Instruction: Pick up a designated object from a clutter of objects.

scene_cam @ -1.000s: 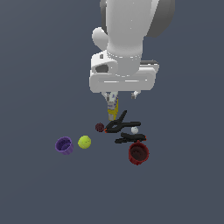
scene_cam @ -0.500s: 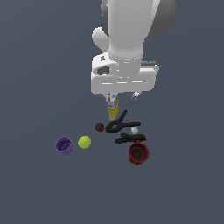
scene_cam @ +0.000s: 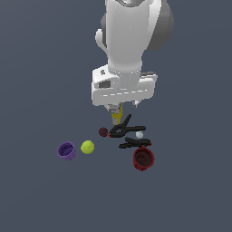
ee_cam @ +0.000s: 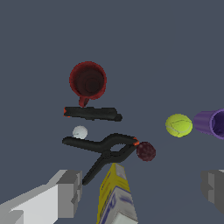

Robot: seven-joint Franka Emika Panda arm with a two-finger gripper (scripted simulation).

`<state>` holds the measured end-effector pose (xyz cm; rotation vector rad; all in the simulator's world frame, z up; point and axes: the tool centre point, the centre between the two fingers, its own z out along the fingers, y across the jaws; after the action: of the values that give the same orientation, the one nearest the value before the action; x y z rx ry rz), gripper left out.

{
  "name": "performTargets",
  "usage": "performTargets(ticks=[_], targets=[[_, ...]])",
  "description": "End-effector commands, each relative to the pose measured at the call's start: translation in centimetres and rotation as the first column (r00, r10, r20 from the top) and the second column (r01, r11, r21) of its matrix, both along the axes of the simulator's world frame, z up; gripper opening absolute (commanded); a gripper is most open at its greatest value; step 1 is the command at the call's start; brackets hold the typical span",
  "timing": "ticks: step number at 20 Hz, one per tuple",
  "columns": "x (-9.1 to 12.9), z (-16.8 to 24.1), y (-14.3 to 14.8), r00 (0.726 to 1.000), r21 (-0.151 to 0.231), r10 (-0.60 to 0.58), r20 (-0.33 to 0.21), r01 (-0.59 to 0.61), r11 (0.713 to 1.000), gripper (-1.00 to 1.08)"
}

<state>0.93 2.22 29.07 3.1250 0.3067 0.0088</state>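
The maroon ball [ee_cam: 145,151] looks matt and rough-pitted; the yellow-green ball [ee_cam: 179,125] smoother, faintly seamed. The dark red cup [ee_cam: 88,81] looks like matt plastic, as do the black clamps [ee_cam: 104,147].

The small dark maroon ball [scene_cam: 103,132] [ee_cam: 145,151] rests on the floor, touching a black clamp's [scene_cam: 126,128] [ee_cam: 106,150] red tip.

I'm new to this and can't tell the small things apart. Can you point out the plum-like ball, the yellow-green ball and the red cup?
Plum ball [ee_cam: 145,151]: wrist view, middle of the ball.
Yellow-green ball [scene_cam: 87,147]: exterior view, middle of the ball.
Red cup [scene_cam: 143,158]: exterior view, inside of the cup.
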Motion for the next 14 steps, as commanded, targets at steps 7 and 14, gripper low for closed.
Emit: performTargets(ticks=[7, 14], targets=[[0.0, -4.3, -1.8, 0.988, 0.001, 0.158, -0.001, -0.158, 0.988, 1.00], [-0.5, -8.1, -3.5, 0.954, 0.002, 0.301, -0.002, -0.301, 0.954, 1.00]])
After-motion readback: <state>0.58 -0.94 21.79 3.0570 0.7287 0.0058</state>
